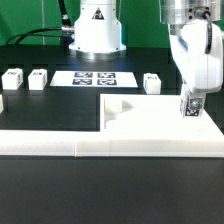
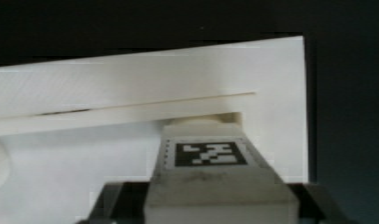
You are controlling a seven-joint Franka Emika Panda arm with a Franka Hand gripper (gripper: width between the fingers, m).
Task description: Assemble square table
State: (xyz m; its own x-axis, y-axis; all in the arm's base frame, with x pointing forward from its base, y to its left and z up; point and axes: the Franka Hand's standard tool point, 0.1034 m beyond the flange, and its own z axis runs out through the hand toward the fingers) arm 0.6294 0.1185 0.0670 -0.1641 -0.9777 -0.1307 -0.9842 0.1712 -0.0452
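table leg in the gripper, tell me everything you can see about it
The leg is a short white block, plastic by its look, with a black-and-white marker tag on one face. The gripper clamps it between two dark fingers, upright as far as the exterior view shows. It hangs over the white tabletop, near that panel's edge on the exterior view's right. Whether its lower end touches the panel cannot be told.

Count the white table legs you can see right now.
At least 4. In the exterior view, two legs stand at far left, one stands just right of the marker board, and one is held in the gripper over the panel. A white block cut off at the left edge may be another.
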